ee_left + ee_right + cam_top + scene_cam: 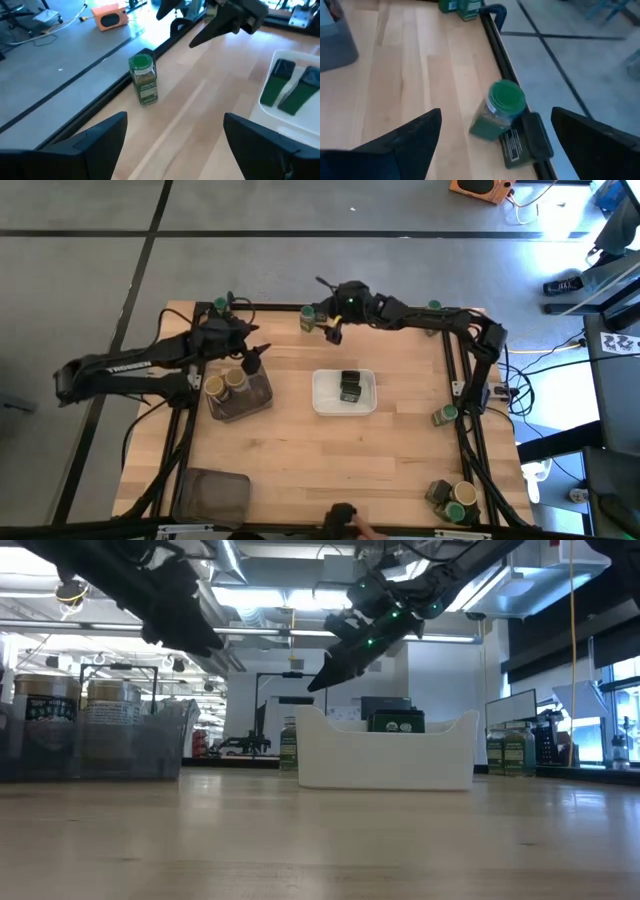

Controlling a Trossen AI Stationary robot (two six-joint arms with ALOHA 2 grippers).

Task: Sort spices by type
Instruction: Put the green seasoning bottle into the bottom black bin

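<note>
At the far edge of the table, the right gripper [331, 330] hung wide open just beside a green-lidded jar [308, 318], holding nothing. Left gripper [254, 360] hovered open over the grey tray [258, 402] with two tan-topped jars [225, 383]. Dark tins [350, 386] sat in the white tray [322, 402].

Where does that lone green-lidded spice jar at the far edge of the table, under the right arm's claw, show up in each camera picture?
High view: green-lidded jar at the top edge, left of the right gripper.
Low view: behind the white tray, at its left end.
Left wrist view: mid-picture.
Right wrist view: between the open fingers.
Shared landmark: the table's black rail.
</note>
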